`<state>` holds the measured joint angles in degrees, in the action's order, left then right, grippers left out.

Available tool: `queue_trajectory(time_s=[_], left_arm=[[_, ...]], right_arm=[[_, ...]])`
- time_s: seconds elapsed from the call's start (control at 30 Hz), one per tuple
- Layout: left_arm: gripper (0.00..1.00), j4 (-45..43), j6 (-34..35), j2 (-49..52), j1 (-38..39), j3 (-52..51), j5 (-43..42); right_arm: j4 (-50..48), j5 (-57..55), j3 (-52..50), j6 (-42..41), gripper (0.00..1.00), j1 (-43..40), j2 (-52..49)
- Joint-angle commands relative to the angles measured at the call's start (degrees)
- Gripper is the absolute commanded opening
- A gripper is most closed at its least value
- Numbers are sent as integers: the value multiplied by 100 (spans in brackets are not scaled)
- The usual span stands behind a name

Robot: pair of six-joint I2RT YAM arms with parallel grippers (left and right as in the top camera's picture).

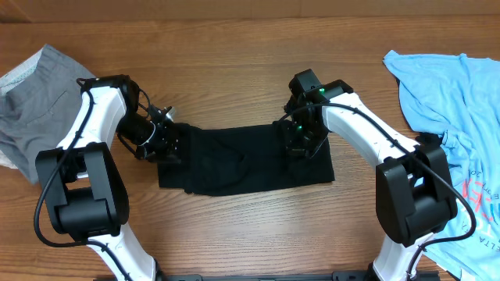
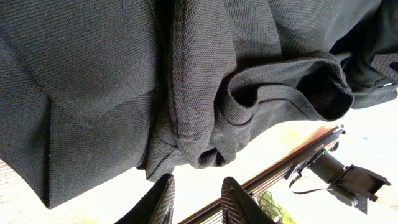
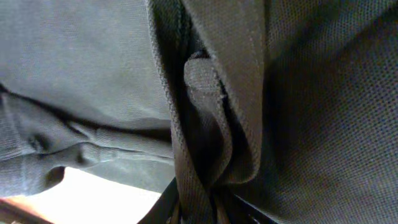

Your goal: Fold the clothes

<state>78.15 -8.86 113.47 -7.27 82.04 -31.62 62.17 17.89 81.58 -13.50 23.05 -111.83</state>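
Note:
The clothes in play are a black T-shirt (image 1: 234,160), lying folded into a wide rectangle at the table's middle. My left gripper (image 1: 168,142) hovers at its left edge. In the left wrist view its fingers (image 2: 163,199) stand apart with nothing between them, and bunched black cloth (image 2: 205,93) lies just beyond the tips. My right gripper (image 1: 299,146) sits over the shirt's right part. In the right wrist view a narrow fold of the black cloth (image 3: 199,137) runs down between the jaws of that gripper (image 3: 199,214), which pinch it.
A grey garment (image 1: 35,101) lies crumpled at the far left of the wooden table (image 1: 234,47). A light blue printed T-shirt (image 1: 453,117) is spread at the right edge. Both arms' bases stand at the table's front.

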Motion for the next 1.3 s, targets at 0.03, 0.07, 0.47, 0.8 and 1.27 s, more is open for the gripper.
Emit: queue_trajectory(time_s=[0.03,0.07,0.47,0.8,1.27], left_arm=[[29,-17,81,-173,-20,94,28],[29,-15,81,-173,-20,94,28],[29,-15,81,-173,-20,94,31],[29,-9,122,-173,-20,94,28],[44,162,240,-173,-20,94,439]], right_arm=[[13,282,-26,-7,24,59,-17],[22,282,-26,-7,25,59,-17],[52,393,-24,199,52,44,-15],[833,1226,-24,907,64,90,-17],[1043,-197,439,728,49,-203,181]])
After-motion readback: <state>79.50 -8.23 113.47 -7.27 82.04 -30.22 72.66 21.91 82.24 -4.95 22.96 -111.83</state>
